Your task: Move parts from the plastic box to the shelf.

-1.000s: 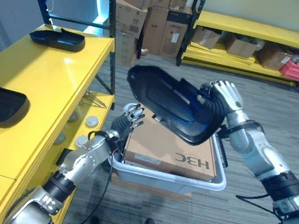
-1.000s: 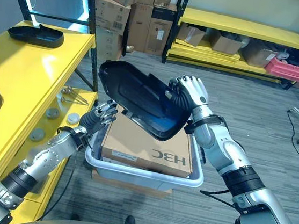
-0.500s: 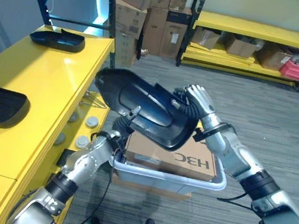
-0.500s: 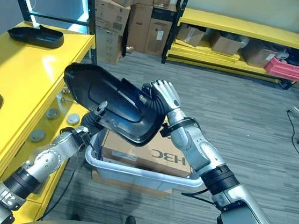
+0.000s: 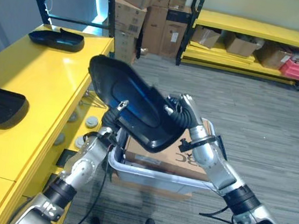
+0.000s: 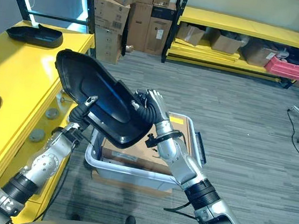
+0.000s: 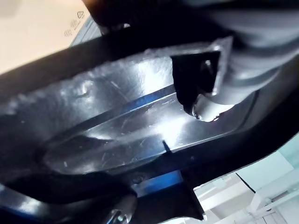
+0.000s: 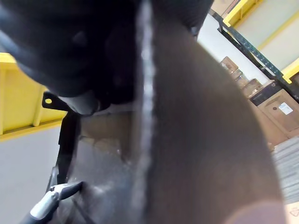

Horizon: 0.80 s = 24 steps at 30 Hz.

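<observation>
Plastic box (image 5: 163, 177), pale grey, on the floor at about 6 o'clock of the head view, just right of the yellow shelf (image 5: 38, 88). Inside the box: a flat brown cardboard carton (image 5: 149, 158) lying level, taking up most of the space. Beneath the box, another brown carton edge showing.

On the yellow shelf top: one black part (image 5: 56, 38) at about 11 o'clock, far end, and a second black part (image 5: 0, 107) at about 9 o'clock, well apart from the first. On the lower level of the shelf, several small round grey discs (image 5: 90, 121).

Large black moulded part (image 5: 131, 103), glossy, held in the air above the box's left edge, tilted, its narrow end toward 11 o'clock and nearing the shelf's corner, not touching it.

Right hand (image 5: 185, 109) at the part's right edge, fingers curled round the rim, gripping it. Left hand (image 6: 82, 111) under the part's lower left side, one finger (image 5: 121, 104) hooked over the front surface; remaining fingers hidden behind the part, so cannot tell how far closed. In the left wrist view, the part's shiny underside (image 7: 121, 116) very close, with a silver-tipped finger (image 7: 205, 93) pressed against it.

Background shelving (image 5: 266, 33) at 1 o'clock with cardboard boxes (image 5: 238, 45).
</observation>
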{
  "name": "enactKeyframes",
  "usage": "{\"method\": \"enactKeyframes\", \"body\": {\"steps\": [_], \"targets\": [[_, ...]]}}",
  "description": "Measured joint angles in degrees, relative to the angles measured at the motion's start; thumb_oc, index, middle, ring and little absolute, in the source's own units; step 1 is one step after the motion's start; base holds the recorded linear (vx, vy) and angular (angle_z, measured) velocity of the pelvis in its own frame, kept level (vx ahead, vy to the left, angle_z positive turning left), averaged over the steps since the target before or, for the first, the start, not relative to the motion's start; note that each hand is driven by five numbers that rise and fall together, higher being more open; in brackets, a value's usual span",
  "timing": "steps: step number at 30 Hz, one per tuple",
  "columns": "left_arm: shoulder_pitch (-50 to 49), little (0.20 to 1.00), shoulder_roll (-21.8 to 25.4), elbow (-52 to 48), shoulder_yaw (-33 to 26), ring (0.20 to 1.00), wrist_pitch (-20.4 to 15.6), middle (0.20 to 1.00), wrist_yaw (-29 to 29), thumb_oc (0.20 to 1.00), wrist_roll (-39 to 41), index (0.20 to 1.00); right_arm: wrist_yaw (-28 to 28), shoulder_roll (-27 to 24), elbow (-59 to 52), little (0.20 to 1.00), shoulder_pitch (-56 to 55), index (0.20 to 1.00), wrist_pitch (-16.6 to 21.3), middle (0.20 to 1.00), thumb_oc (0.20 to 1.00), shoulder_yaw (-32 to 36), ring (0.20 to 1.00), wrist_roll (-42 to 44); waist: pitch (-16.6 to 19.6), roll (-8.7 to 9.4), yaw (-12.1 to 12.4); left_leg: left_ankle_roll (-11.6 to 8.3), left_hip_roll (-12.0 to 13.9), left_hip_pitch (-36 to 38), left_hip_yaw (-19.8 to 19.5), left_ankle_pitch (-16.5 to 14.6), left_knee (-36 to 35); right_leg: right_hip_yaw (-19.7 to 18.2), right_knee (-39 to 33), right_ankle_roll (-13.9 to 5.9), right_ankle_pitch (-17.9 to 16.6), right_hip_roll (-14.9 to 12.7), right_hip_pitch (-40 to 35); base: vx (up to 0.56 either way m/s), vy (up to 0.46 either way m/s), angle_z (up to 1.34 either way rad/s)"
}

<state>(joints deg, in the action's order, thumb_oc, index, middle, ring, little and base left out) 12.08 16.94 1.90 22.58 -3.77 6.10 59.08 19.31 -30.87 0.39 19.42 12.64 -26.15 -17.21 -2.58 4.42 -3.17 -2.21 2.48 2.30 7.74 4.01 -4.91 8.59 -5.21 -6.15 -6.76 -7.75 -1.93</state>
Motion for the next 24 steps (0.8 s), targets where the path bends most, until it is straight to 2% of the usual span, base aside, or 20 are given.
{"method": "enactKeyframes", "body": {"steps": [5,6,7,10,13,14,19,24], "targets": [[-0.12,0.2,0.49,-0.69,-0.02,0.2,-2.5,0.2,1.4,0.2,-6.36,0.2,-0.06,0.95,0.0,0.2,-0.33,0.2,0.86,0.2,0.2,0.39,0.2,1.52,-0.01,-0.01,0.79,0.15,-0.05,-0.08,-0.01,-0.08,-0.01,-0.03,-0.01,-0.02,0.3,-0.07,0.08,0.01,0.065,0.0],[-0.12,0.2,0.84,-1.47,-0.01,0.2,-3.08,0.2,1.88,0.2,-8.07,0.2,-0.07,0.91,0.0,0.561,-0.38,0.561,1.86,0.561,0.561,0.53,0.561,1.57,-0.01,0.0,0.95,0.15,-0.05,-0.12,-0.01,-0.08,0.0,-0.03,-0.01,-0.03,0.31,-0.06,0.12,0.03,0.081,0.0],[-0.12,0.2,1.12,-1.85,-0.07,0.2,-3.95,0.2,2.05,0.2,-9.88,0.2,-0.2,0.86,-0.05,1.0,-0.38,1.0,2.63,1.0,1.0,0.69,1.0,1.59,-0.01,0.0,1.08,0.15,-0.05,-0.1,-0.01,-0.09,0.0,-0.02,-0.01,-0.07,0.33,-0.07,0.1,0.03,0.088,0.01],[-0.23,0.2,2.34,-3.45,-0.89,0.2,-6.77,0.2,3.76,0.2,-17.4,0.2,-2.05,0.13,-2.17,1.0,-2.23,1.0,4.01,1.0,1.0,1.52,1.0,5.04,-0.02,0.0,1.48,0.19,-0.11,-0.15,-0.06,-0.15,0.0,-0.05,0.0,-0.21,0.43,-0.09,0.06,0.03,0.096,0.03],[-0.32,0.2,6.04,-5.95,-1.73,0.2,-8.97,0.2,5.8,0.2,-30.16,0.2,-3.84,0.07,-4.45,1.0,-8.25,1.0,5.58,1.0,1.0,2.11,1.0,9.11,-0.03,0.02,1.74,0.08,-0.47,-0.14,-0.11,-0.27,0.0,-0.02,0.37,-0.26,0.31,-0.14,-0.04,0.0,0.14,0.03],[-0.51,0.2,7.46,-5.83,-1.92,0.2,-10.56,0.2,7.43,0.2,-35.69,0.2,-3.69,0.88,-5.43,1.0,-13.84,1.0,6.98,1.0,1.0,4.05,1.0,11.79,-0.07,0.01,1.62,0.11,-0.83,-0.13,-0.09,-0.39,-0.01,-0.04,0.4,-0.39,0.2,-0.43,-0.01,-0.03,0.188,-0.02],[-4.72,0.2,7.65,-4.67,-8.59,0.2,-14.57,0.2,11.35,0.2,-37.39,0.2,-1.39,4.11,-2.5,1.0,-25.97,1.0,7.23,1.0,1.0,11.71,1.0,17.01,-0.77,0.69,-1.86,0.9,-1.85,0.18,0.42,-1.15,-0.03,-0.4,0.43,-0.97,-0.54,-1.46,0.15,-0.02,0.126,-0.09],[-7.45,0.2,9.18,-3.34,-9.63,0.2,-18.09,0.2,12.52,0.2,-39.75,0.2,-1.85,5.99,13.35,1.0,-30.3,1.0,6.86,1.0,1.0,16.18,1.0,19.99,-1.8,1.29,-2.41,1.0,-1.67,0.48,2.27,-1.41,-0.07,-2.0,1.02,-1.3,-2.62,-1.54,1.48,0.0,0.041,-0.22]]}}
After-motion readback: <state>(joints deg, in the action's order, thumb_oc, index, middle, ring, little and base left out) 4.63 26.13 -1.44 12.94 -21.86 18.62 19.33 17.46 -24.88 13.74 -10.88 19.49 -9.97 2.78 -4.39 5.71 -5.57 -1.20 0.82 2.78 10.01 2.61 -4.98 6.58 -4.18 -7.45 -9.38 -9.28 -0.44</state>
